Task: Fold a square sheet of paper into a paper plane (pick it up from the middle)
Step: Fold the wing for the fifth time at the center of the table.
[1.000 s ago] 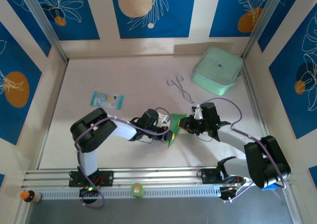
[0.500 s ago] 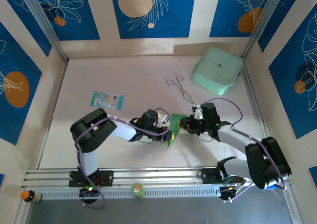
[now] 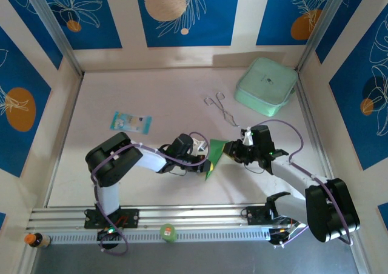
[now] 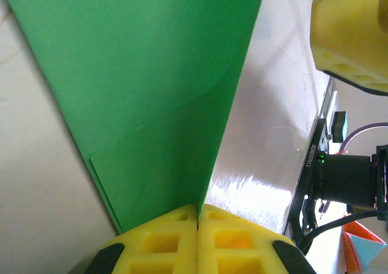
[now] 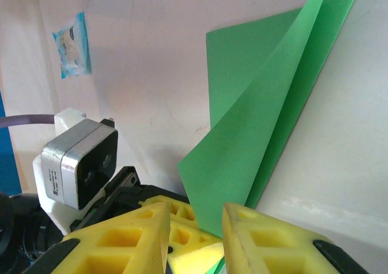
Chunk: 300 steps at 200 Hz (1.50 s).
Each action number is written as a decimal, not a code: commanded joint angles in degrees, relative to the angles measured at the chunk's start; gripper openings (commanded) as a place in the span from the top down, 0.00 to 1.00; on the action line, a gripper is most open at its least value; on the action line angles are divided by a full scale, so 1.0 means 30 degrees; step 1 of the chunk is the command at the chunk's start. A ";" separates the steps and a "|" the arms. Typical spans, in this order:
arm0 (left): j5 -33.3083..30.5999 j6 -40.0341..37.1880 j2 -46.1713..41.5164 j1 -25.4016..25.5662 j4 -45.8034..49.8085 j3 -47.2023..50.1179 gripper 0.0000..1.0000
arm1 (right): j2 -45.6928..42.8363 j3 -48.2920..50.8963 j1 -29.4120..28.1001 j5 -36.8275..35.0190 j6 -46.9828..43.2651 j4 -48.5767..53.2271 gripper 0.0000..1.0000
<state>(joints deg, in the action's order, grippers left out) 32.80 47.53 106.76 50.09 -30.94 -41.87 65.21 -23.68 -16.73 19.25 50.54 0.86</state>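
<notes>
Between my two tools, the folded bright-green square sheet of paper (image 5: 267, 104) stands half-open, my left tool (image 4: 198, 210) clamped on one end to steady it, my right tool (image 5: 195, 216) narrowly parted around its corner.

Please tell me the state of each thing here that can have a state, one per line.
square sheet of paper: folded, its two layers gaping.
left gripper: shut on the square sheet of paper.
right gripper: open around the sheet's corner.
mint-green box: closed.
</notes>
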 commanded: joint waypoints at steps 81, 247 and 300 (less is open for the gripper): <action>0.0602 0.1817 0.0706 -0.0415 -0.3209 0.1077 1.00 | 0.2799 -0.0910 -0.0286 0.2269 -0.0353 -0.1446 0.85; 0.0703 0.4225 0.1357 -0.0961 -0.5588 0.2080 1.00 | 0.5215 -0.1697 -0.0605 0.3103 -0.0711 -0.2511 0.89; 0.0733 0.6625 0.2591 -0.1283 -0.8816 0.3018 1.00 | 0.6289 -0.2117 -0.0690 0.3878 -0.0983 -0.3156 0.90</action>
<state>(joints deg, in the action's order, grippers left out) 34.50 63.68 111.00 47.20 -51.96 -34.76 82.11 -28.25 -18.28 28.08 49.21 -7.38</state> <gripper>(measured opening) 0.064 0.105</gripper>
